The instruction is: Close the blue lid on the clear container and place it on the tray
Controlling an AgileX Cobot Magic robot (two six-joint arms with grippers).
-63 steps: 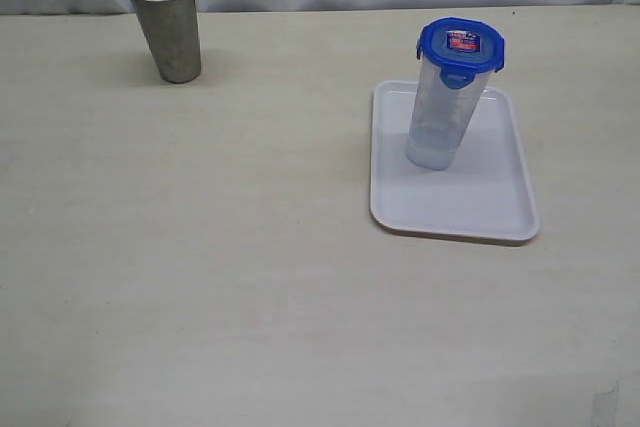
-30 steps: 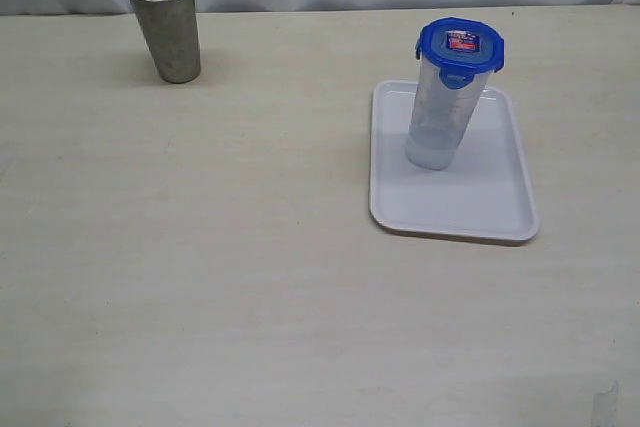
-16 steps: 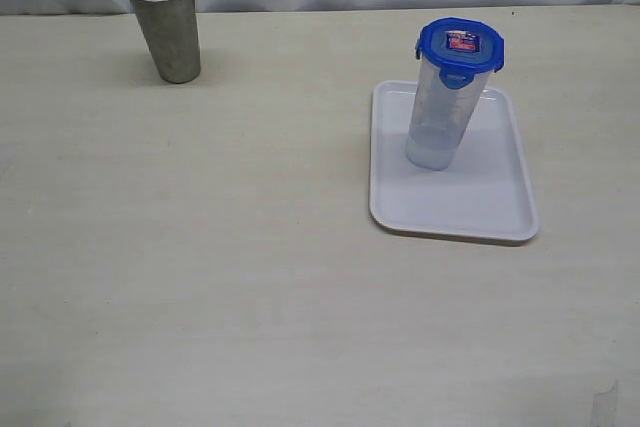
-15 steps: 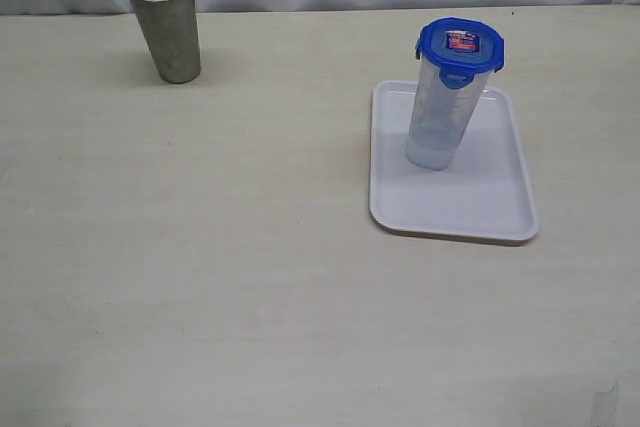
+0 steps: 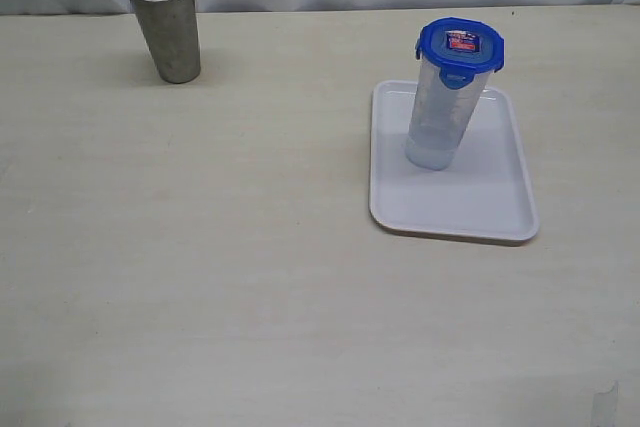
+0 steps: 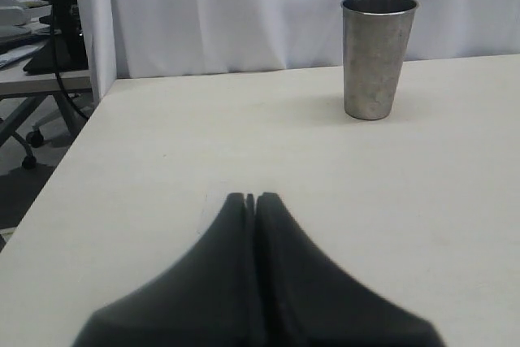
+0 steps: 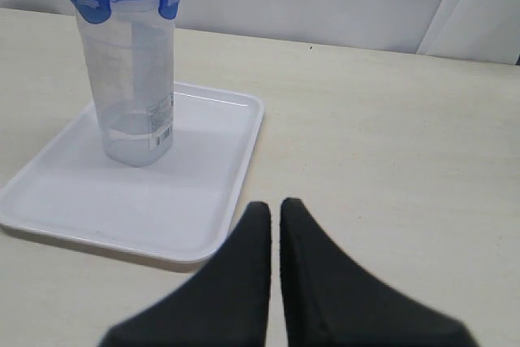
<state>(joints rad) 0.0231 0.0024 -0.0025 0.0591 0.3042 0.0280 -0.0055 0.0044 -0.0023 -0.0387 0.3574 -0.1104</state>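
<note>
Both grippers sit low over the tabletop (image 5: 200, 247), pointing out along it and holding nothing. The left gripper (image 6: 253, 199) has its jaws pressed together, and the right gripper (image 7: 275, 205) has its jaws all but touching, with only a thin slit between them. Beyond the right gripper, toward the right edge, the tray (image 5: 480, 202) lies flat with the clear container (image 5: 440, 117) upright on its far half and the blue lid (image 5: 460, 45) seated on the rim, visible flaps folded down. Farther off, near the far edge toward the left corner, a metal cup (image 5: 165, 22) stands upright, well apart from the tray.
</note>
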